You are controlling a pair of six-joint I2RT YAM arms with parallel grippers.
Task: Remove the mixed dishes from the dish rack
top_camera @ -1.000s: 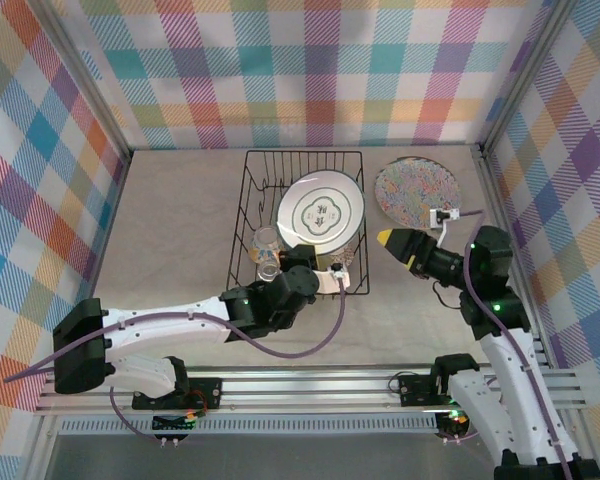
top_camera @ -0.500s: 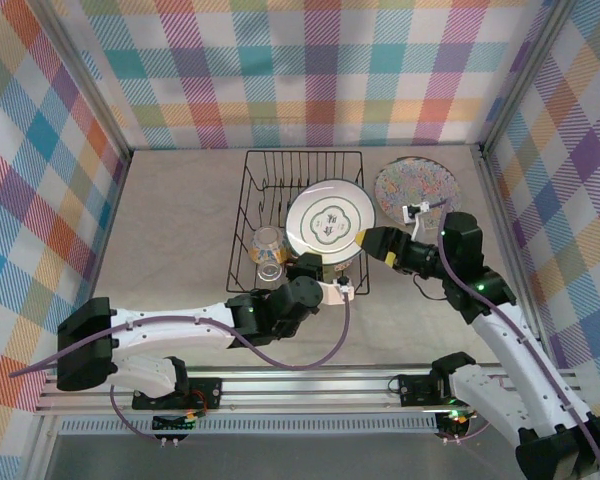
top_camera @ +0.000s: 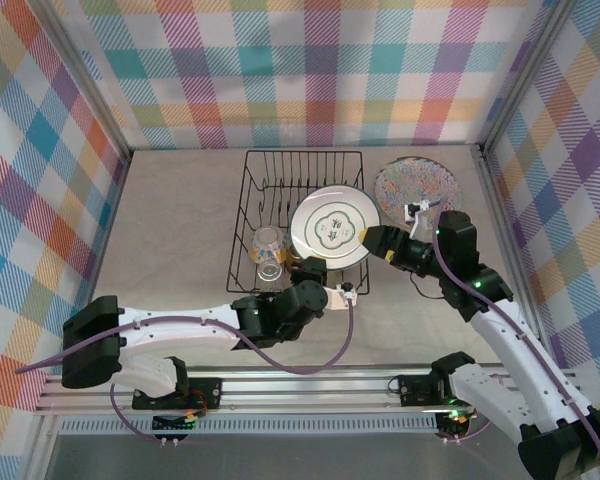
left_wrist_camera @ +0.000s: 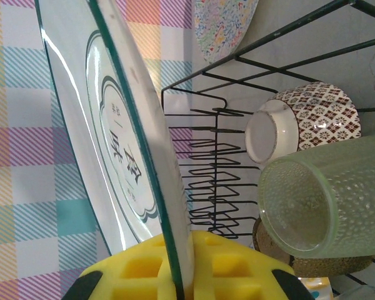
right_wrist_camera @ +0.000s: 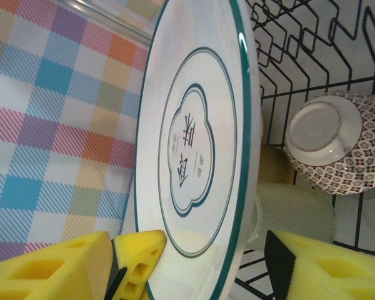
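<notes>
The right gripper (top_camera: 373, 240) has moved in on the plate (top_camera: 335, 228), jaws narrowing astride its rim, not yet gripping. The left gripper (left_wrist_camera: 181, 269) pinches the plate over the rack (top_camera: 248, 200); handover looks imminent.

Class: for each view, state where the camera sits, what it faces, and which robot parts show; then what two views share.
Top external: above and behind the arms, looking down on the table, dish rack, left gripper and right gripper.
Left wrist: on the left wrist, facing into the rack; its gripper is shut on the green-rimmed plate's edge.
Right wrist: on the right wrist, facing the plate's front; its open gripper straddles the rim.
Shared: both wrist views show the plate, patterned bowl and pale-green cup.
</notes>
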